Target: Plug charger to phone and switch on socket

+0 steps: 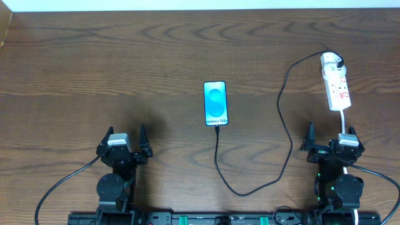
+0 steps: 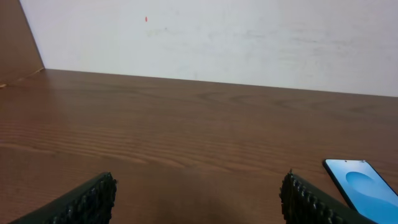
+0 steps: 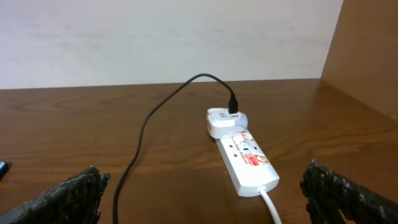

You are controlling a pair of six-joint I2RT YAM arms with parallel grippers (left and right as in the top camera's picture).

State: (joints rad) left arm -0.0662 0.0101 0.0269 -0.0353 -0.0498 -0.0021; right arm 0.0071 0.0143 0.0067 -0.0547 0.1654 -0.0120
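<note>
Phone lies flat at the centre of the bench, charger tip meeting its near edge and looping right to the socket. Left pincer and right pincer sit raised at the front edge, both released, empty.

You have phone at centre of table, long axis running near to far. Socket lies far right, well apart from phone, with plug block on its far end. Charger leaves plug block, arcs left, drops toward near edge between phone and socket, curls left, then climbs to phone's near end, tip touching it. Your left gripper sits near-left of phone. Right gripper sits just near of socket. Wall stands behind table's far edge.
</note>
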